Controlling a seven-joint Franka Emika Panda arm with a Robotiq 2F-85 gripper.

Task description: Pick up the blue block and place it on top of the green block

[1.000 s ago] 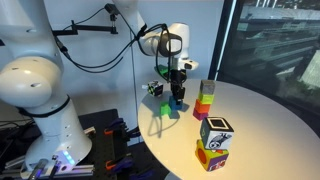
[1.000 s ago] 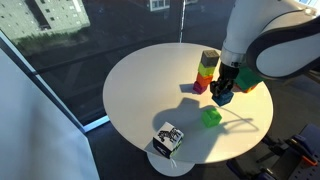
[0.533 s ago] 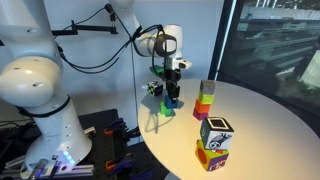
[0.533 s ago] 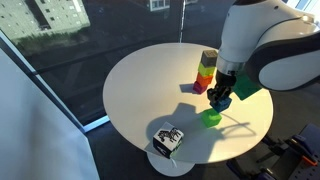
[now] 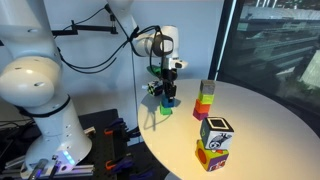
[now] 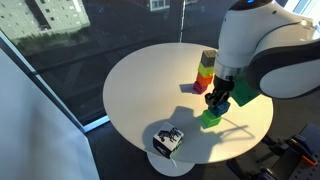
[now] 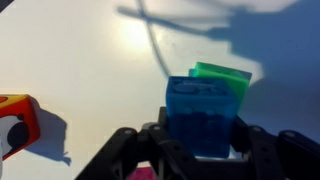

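Note:
My gripper is shut on the blue block, a small dark blue cube held between its fingers. The green block is a lime-green cube on the white round table; in the wrist view it peeks out just behind the blue block. In both exterior views the gripper holds the blue block just above the green block. Whether the two blocks touch cannot be told.
A multicoloured block tower stands close beside the gripper. Patterned cubes stand near the table's edge; one shows at the left of the wrist view. A window is behind the table.
The gripper has carried the blue block sideways away from the tower, to a spot over the green block, and a little lower.

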